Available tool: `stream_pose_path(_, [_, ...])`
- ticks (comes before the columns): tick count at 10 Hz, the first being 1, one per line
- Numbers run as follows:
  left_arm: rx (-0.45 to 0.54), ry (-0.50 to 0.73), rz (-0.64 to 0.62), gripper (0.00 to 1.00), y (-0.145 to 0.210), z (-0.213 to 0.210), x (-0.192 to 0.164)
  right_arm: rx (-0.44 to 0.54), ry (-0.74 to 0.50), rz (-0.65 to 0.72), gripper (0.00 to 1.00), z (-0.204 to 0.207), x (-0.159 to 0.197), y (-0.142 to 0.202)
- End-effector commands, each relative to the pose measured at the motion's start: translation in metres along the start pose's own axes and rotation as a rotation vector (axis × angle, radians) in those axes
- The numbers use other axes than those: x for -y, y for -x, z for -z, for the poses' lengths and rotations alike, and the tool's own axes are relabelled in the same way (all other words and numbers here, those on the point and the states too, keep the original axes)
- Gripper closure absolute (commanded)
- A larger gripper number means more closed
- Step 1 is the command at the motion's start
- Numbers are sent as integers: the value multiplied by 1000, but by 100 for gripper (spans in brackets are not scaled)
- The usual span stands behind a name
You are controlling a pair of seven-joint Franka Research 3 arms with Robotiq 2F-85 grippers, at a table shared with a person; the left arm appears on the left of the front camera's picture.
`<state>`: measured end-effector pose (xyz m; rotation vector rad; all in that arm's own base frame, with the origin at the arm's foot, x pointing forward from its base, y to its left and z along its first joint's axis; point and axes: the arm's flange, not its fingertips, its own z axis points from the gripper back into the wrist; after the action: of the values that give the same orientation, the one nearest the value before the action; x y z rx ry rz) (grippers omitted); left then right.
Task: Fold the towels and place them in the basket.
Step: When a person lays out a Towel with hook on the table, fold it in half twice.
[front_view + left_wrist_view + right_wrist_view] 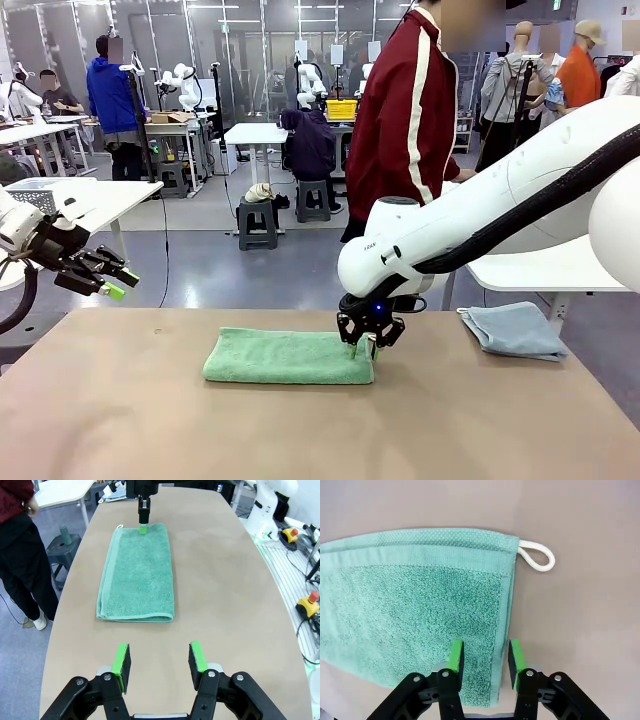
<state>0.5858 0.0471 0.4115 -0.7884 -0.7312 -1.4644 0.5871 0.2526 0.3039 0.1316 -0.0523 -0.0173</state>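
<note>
Lying folded lengthwise at mid-counter: sea-green towel, long axis running left to right in the front view, white hanging loop sticking out at one corner. Reaching in from the right: right arm, white, sloping down across the far counter edge, wrist bent so that the right pincer is pointing straight down at the towel's right end. Straddling that short end in the right wrist view: its green pads, standing at a moderate gap, one over the terry pile, the other just past the hem, over bare counter; whether touching or gripping the cloth, cannot tell. Hanging off the counter's left edge, raised above the surface: left arm, with the left pincer aimed toward the middle, jaws spread at a medium width and holding nothing, facing the towel's other short end in the left wrist view. Resting crumpled near the far right counter edge: grey-blue towel. Standing behind the counter: person in a dark red jacket with a white sleeve stripe. Lettering on the right arm's wrist housing: too small to read.
</note>
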Motion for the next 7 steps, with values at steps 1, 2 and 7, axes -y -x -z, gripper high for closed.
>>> stream_pose_path(1, [-5,6,3,39,0,0,0,19,2,-11,53,3,7,3])
stream_pose_path(2, [-5,6,3,39,0,0,0,18,-1,-16,53,4,7,3])
stream_pose_path(7, [-5,6,3,39,0,0,0,30,-5,-19,71,7,8,4])
